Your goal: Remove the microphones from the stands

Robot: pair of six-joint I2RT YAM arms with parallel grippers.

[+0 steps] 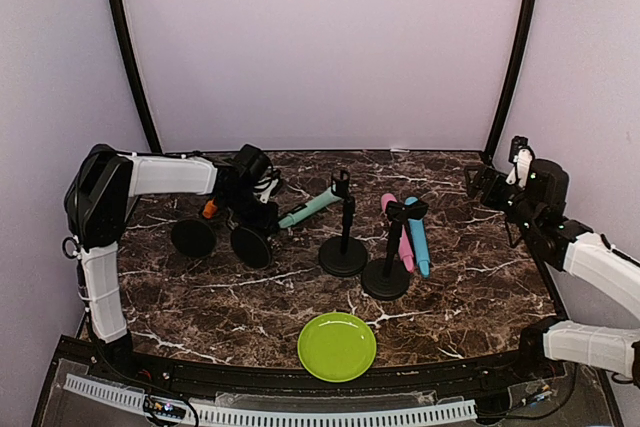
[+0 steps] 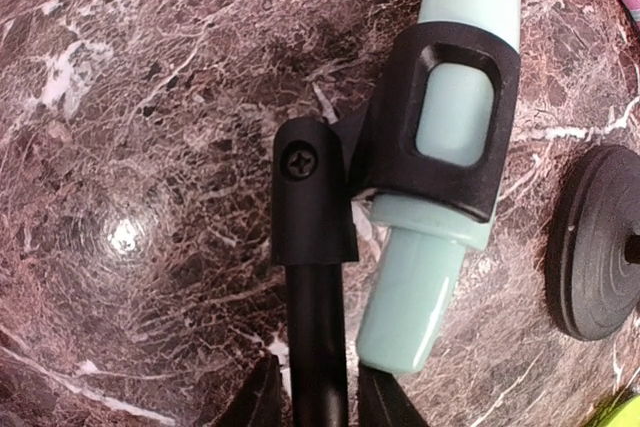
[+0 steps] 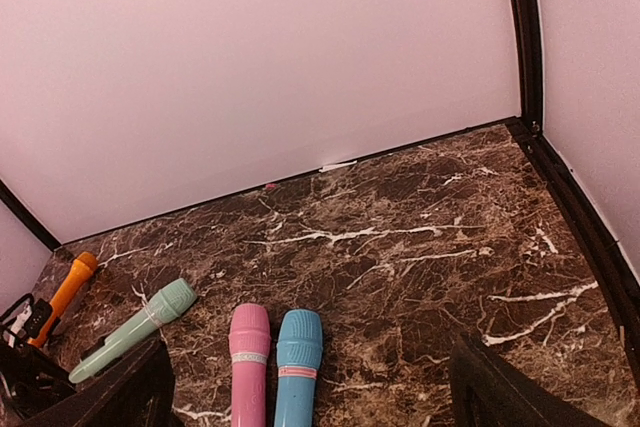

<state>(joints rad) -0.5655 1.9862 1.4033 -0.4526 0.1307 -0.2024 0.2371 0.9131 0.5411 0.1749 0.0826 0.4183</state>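
Soft, even light comes from overhead; shadows are faint. In my left wrist view a white glare spot sits on the polished bench; the close mint microphone and stand look sharp. The top view is slightly grainy.

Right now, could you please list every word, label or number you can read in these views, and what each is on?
None can be read.
Pale bands on the pink microphone and blue microphone: too small to read.
The mint microphone and its stand: no print visible.
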